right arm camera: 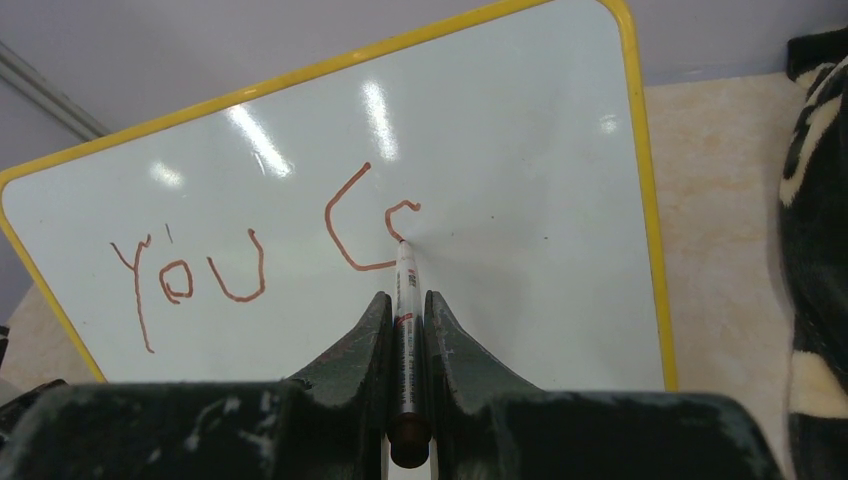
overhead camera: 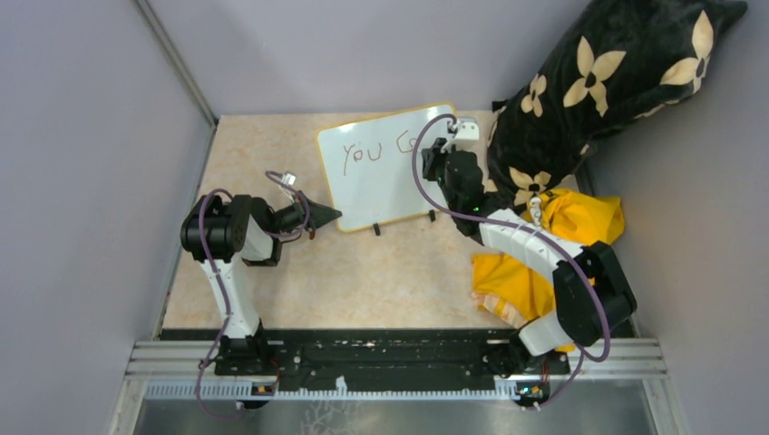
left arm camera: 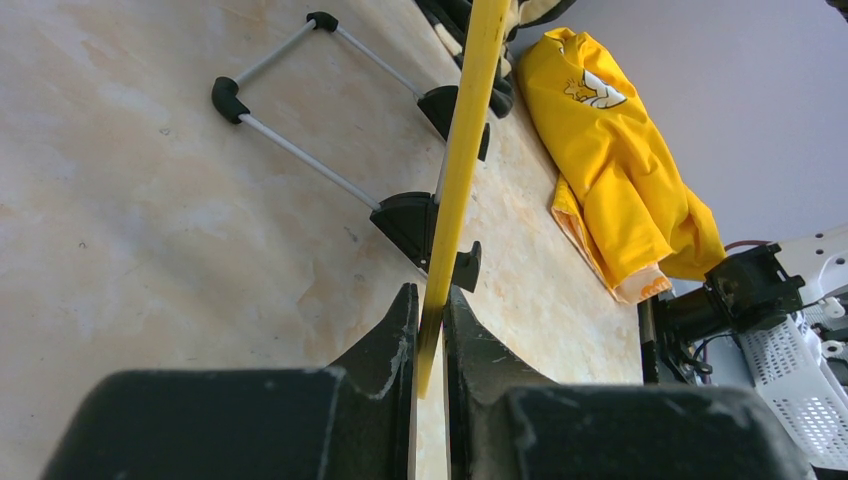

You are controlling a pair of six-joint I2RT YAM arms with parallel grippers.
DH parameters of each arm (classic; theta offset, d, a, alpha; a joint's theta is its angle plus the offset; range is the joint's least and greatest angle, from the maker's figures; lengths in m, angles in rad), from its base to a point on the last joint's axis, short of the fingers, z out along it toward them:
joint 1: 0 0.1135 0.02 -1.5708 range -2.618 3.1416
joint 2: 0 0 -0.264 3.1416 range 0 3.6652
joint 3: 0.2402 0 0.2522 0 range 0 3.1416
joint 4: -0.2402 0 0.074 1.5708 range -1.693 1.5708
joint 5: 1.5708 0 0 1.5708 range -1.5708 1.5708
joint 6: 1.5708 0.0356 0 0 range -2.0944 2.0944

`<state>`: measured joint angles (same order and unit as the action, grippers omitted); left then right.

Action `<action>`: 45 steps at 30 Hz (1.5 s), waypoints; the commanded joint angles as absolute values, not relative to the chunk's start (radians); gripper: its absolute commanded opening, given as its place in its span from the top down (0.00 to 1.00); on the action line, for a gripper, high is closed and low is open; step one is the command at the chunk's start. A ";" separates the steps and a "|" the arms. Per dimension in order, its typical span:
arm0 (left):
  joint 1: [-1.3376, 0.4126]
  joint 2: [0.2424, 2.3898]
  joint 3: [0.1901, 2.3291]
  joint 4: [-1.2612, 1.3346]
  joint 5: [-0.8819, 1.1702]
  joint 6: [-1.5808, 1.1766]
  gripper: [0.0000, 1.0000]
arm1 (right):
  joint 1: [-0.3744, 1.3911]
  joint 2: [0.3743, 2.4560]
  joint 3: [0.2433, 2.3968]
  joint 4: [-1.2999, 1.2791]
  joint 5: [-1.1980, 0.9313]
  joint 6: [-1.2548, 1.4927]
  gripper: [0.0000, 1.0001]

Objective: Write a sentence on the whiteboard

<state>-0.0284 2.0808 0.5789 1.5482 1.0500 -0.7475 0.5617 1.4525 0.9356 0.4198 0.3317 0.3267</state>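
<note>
Surface: beige marbled tabletop (overhead camera: 363, 281), grey walls.
Whiteboard (overhead camera: 385, 186): sitting mid-table on its feet, leaning back; long axis running L-R, face pointing at the arms.
Handling: prob. light, stiff, glossy-slick; frame edge offering best hold.
L gripper (left arm camera: 428, 300): clamping yellow frame corner.
R gripper (right arm camera: 405, 300): pinching marker (right arm camera: 404, 280), tip touching sentence (right arm camera: 330, 222), "You C.." so far.

My left gripper (left arm camera: 430, 322) pinches the whiteboard (left arm camera: 463, 140) by its yellow edge, which runs edge-on toward twelve o'clock. Its black feet (left arm camera: 408, 220) sit just beyond my fingertips. A yellow garment (left arm camera: 620, 190) lies crumpled at two o'clock on the beige table (left arm camera: 150, 250).
</note>
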 commanded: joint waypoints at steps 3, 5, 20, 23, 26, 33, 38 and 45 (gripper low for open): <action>-0.031 2.098 0.576 1.611 1.049 -0.758 1.00 | 0.554 1.413 0.923 0.403 0.385 0.320 1.00; -0.031 2.098 0.578 1.611 1.050 -0.758 1.00 | 0.554 1.413 0.926 0.406 0.388 0.318 1.00; -0.031 2.098 0.577 1.610 1.050 -0.756 1.00 | 0.544 1.448 1.014 0.402 0.377 0.304 1.00; -0.031 2.098 0.576 1.611 1.049 -0.756 1.00 | 0.544 1.451 1.017 0.405 0.376 0.305 1.00; -0.032 2.098 0.576 1.611 1.050 -0.756 1.00 | 0.544 1.452 1.023 0.408 0.374 0.304 1.00; -0.032 2.098 0.577 1.610 1.049 -0.756 1.00 | 0.543 1.460 1.038 0.411 0.368 0.305 1.00; -0.031 2.098 0.577 1.611 1.049 -0.756 1.00 | 0.543 1.460 1.040 0.413 0.370 0.304 1.00; -0.031 2.097 0.577 1.611 1.049 -0.756 1.00 | 0.542 1.460 1.034 0.404 0.370 0.302 1.00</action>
<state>-0.0284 2.0808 0.5789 1.5482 1.0504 -0.7471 0.5571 1.4582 0.9897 0.3733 0.3580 0.3149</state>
